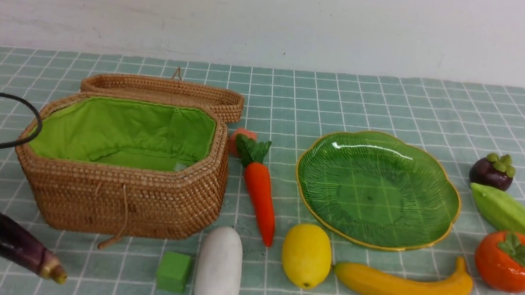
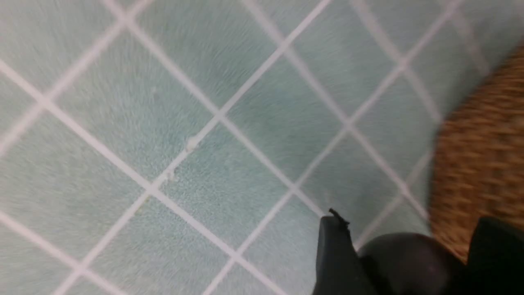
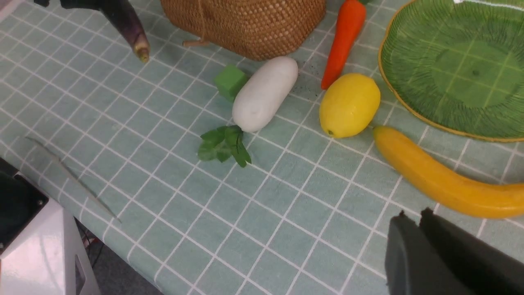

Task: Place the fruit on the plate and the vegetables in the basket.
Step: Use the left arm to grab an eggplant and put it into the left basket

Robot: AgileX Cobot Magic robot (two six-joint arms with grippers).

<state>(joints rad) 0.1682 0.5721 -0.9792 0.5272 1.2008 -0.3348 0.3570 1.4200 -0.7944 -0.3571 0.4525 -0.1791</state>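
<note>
My left gripper [image 2: 411, 246] is shut on the dark purple eggplant [image 1: 11, 245], held above the cloth just left of the open basket [image 1: 122, 197]; the eggplant's stem end points to the front right. The green plate [image 1: 381, 189] is empty. Carrot [image 1: 259, 194], white radish [image 1: 219, 268], lemon [image 1: 306, 255] and banana [image 1: 401, 287] lie between and in front of basket and plate. Mangosteen [image 1: 492, 171], cucumber [image 1: 508, 213] and persimmon [image 1: 509, 262] lie right of the plate. My right gripper [image 3: 411, 213] is shut and empty, above the cloth near the banana [image 3: 442, 180].
A small green cube [image 1: 173, 271] sits beside the radish, and a salmon-pink cube [image 1: 239, 138] behind the carrot's leaves. The basket's lid [image 1: 168, 91] lies open behind it. The table's near edge and a white box [image 3: 37, 246] show in the right wrist view.
</note>
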